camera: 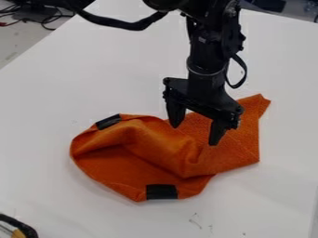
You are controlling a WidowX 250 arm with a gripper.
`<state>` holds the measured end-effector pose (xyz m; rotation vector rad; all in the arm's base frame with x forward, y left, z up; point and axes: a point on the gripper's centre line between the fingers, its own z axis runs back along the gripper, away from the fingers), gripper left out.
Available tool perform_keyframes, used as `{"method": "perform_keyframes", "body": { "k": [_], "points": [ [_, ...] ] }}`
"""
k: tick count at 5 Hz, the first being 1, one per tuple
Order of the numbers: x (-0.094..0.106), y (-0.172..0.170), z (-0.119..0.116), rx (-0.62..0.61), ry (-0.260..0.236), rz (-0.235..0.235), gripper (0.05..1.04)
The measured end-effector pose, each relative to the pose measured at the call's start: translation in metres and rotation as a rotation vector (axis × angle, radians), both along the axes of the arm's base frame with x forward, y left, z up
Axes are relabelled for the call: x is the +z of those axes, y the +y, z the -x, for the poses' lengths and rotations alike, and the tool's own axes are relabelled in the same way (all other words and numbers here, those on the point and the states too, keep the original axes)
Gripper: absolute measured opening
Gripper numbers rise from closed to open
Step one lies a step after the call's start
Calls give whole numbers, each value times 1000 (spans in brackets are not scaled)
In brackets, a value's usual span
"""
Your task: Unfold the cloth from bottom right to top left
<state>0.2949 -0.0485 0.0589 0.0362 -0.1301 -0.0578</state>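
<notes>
Cloth (pixel 140 139), orange and rumpled, lies across the middle of the frame on a white table (pixel 81 69), reaching from left of centre to the right. Dark cables (pixel 46 21) sit in the upper left corner, beyond the table's edge; a curved black thing (pixel 23 227) with a yellow part pokes into the lower left corner. At the cloth's left end the fabric bulges into a rounded fold around a sunken hollow. One black patch (pixel 109 122) marks its upper left edge, and another black patch (pixel 162 191) its bottom edge, left of centre. Small dark marks (pixel 195 221) dot the table below. Down from the top edge comes the black arm (pixel 208 60), its gripper (pixel 195 135) over the cloth's upper middle, fingers spread wide and gripping nothing. Further right, the cloth lies flatter, its upper right corner drawn out to a blunt tip.
</notes>
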Motion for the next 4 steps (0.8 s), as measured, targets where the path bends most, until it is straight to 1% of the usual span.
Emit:
{"method": "perform_keyframes", "body": {
  "k": [1, 2, 3, 4],
  "points": [
    [-8, 0, 2, 8, 25, -4, 1000],
    [-12, -15, 5, 25, 45, -30, 1000],
    [-11, -24, 1, 28, 42, -30, 1000],
    [-16, -31, -2, 40, 32, -12, 1000]
  ]
}}
